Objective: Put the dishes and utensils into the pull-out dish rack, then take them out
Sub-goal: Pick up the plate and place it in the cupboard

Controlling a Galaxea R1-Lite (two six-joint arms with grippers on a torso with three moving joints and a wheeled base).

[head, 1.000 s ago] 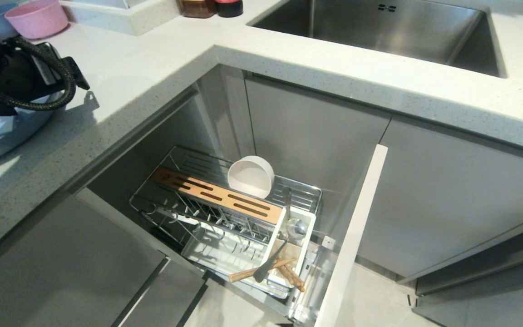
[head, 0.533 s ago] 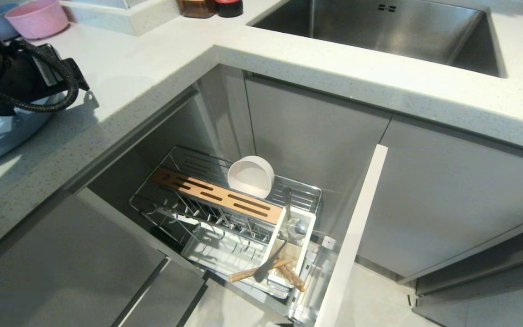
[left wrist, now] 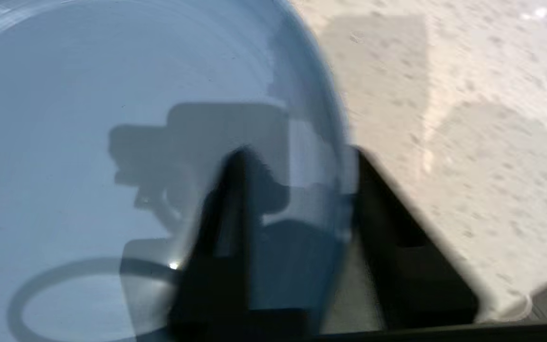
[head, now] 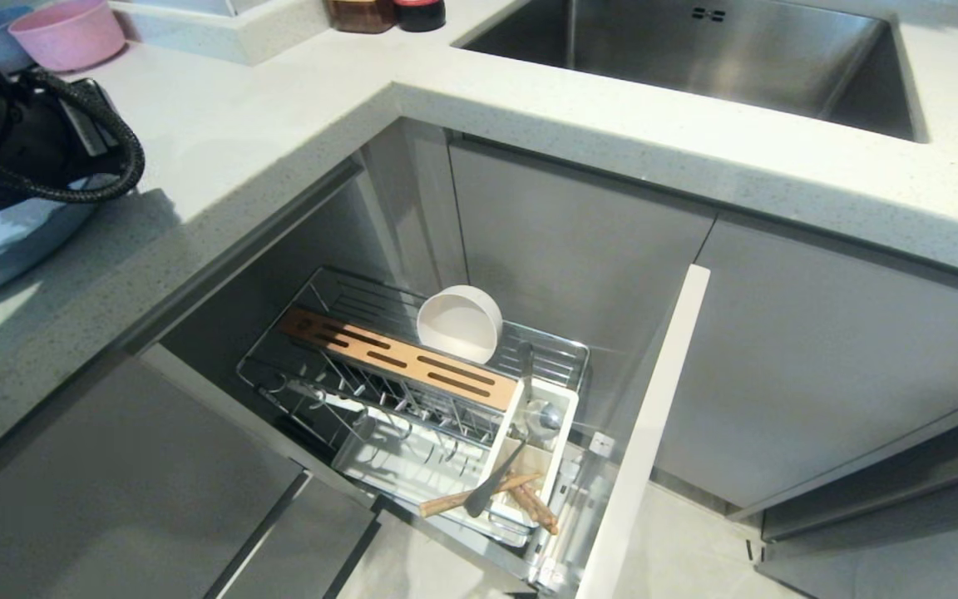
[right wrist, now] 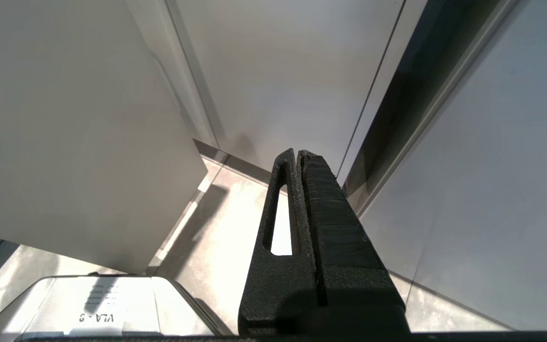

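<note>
Left gripper (left wrist: 297, 180) fingers straddle the light-blue plate (left wrist: 88, 118) rim, pinching it.

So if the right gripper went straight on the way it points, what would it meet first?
Probably the right gripper would meet the grey cabinet panel, low near the floor; depth is unclear.

A home kitchen: a speckled white tabletop (head: 296, 108), a steel sink (head: 695, 58) set into it, grey cabinets (head: 820, 358) and a pull-out dish rack (head: 412, 391) below.
</note>
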